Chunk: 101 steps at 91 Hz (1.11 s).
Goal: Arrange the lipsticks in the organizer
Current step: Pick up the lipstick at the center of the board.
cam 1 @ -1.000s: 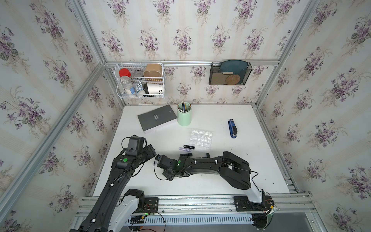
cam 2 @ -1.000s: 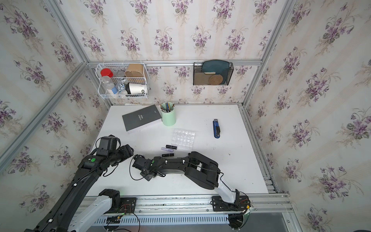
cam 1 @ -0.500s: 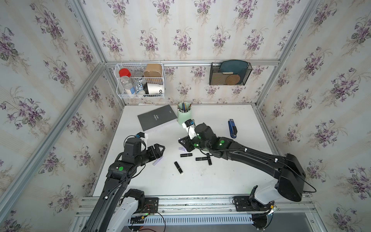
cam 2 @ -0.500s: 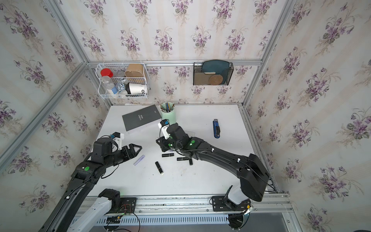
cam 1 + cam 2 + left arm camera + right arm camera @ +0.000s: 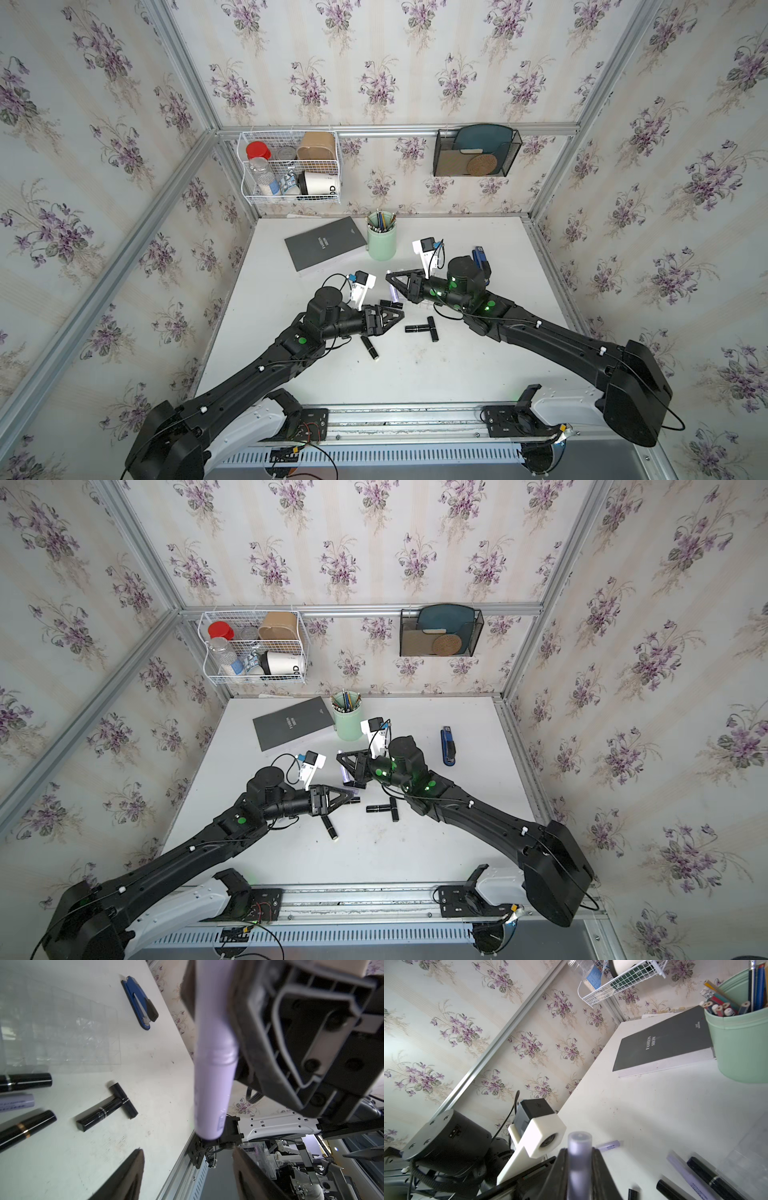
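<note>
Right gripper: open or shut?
Shut. The right gripper clamps a pale lilac lipstick tube; both black fingers press its sides.

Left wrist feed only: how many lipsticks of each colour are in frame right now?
Black lipsticks: 4
Lilac lipsticks: 2 (1 lying loose, 1 gripped by the right tool)
Total: 6

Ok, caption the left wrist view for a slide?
Right gripper holds a lilac lipstick before the open left gripper; black lipsticks lie beside the organizer.
</note>
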Motion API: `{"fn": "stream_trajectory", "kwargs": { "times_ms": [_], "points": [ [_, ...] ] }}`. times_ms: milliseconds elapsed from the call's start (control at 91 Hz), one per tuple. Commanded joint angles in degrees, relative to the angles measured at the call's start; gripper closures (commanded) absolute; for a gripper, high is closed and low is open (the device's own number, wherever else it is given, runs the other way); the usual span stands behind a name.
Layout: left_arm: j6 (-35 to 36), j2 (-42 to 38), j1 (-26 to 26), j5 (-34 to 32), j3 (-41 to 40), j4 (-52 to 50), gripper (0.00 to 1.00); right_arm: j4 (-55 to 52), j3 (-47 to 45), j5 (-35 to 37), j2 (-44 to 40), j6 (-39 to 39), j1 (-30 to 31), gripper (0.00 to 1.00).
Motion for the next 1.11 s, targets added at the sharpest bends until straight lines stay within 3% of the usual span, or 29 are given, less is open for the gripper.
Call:
{"fn": "stream_trajectory", "kwargs": {
  "times_ms": [0, 242, 396, 473, 517, 582, 659, 758, 879, 1099],
  "points": [
    [-2.0, 1.0, -0.3, 1.6, -0.4, 12.9, 0.34, 6.4, -0.9, -3.1, -0.1, 3.4, 0.1, 0.81],
    [4.5, 0.5, -0.1, -1.7, 1.5, 9.4, 0.57, 9.8, -2.6, -6.4, -1.0, 7.2, -0.3, 0.8],
    [9.4, 1.4, -0.1, -2.1, 3.1, 5.6, 0.87, 11.4, -3.2, -7.9, -1.0, 9.5, -1.3, 0.79],
    [12.0, 1.2, -0.2, -3.6, 3.4, 3.4, 1.0, 11.4, -3.0, -9.1, -0.9, 10.7, -2.2, 0.74],
    [13.9, 1.2, -0.2, -4.5, 3.9, 1.4, 1.0, 11.2, -2.6, -10.3, -0.8, 12.0, -3.2, 0.65],
    [17.9, 1.0, -0.3, -6.1, 4.6, -2.3, 1.0, 8.8, -1.8, -11.0, -1.0, 13.5, -4.9, 0.44],
    [24.0, 1.1, -0.7, -9.4, 6.1, -8.1, 1.0, -1.0, 1.1, -10.2, -1.2, 12.1, -7.0, 0.34],
    [30.2, 1.4, -1.6, -13.2, 7.9, -13.6, 1.0, -15.0, 5.4, -9.3, -1.7, 5.8, -8.1, 0.33],
    [32.0, 2.4, -1.9, -13.9, 8.7, -14.6, 1.0, -25.0, 9.0, -10.0, -1.5, 0.8, -8.0, 0.35],
    [32.7, 4.3, -3.1, -13.8, 9.5, -14.3, 1.0, -28.4, 10.9, -11.4, 0.4, -1.3, -6.7, 0.42]
  ]
}}
